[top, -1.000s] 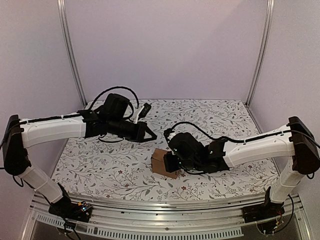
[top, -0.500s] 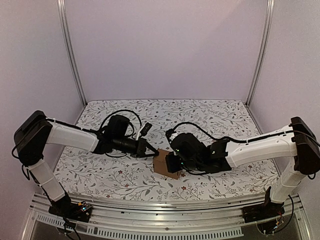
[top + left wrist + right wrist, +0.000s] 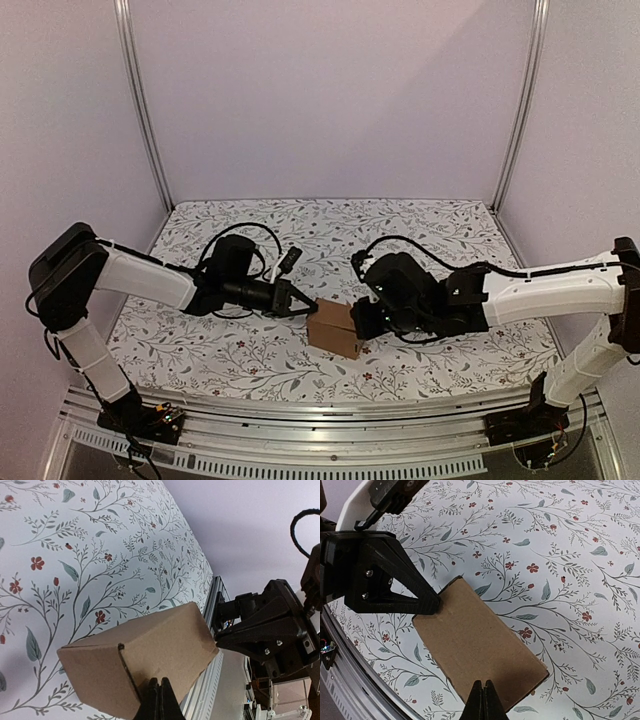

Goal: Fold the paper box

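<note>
The paper box [image 3: 335, 330] is a small brown cardboard cube standing folded on the flowered tabletop near the front middle. My left gripper [image 3: 308, 308] is shut, and its joined tips touch the box's left face [image 3: 145, 655]. My right gripper [image 3: 358, 322] is also shut, its tips against the box's right side. In the left wrist view the shut left gripper [image 3: 159, 682] rests on the cardboard beside a seam slit. The right wrist view has the shut right gripper [image 3: 483, 685] at the near edge of the box [image 3: 475, 635], and the left gripper [image 3: 432, 605] at its far corner. Neither jaw holds anything.
The flowered table cover [image 3: 420, 230] stretches behind and to both sides of the box. A metal rail [image 3: 330, 405] runs along the near table edge, close in front of the box. Upright frame posts [image 3: 145, 110] stand at the back corners.
My left arm has dropped until its shut tips met the box. The right gripper has drawn back to the right, and the box has shifted slightly right.
</note>
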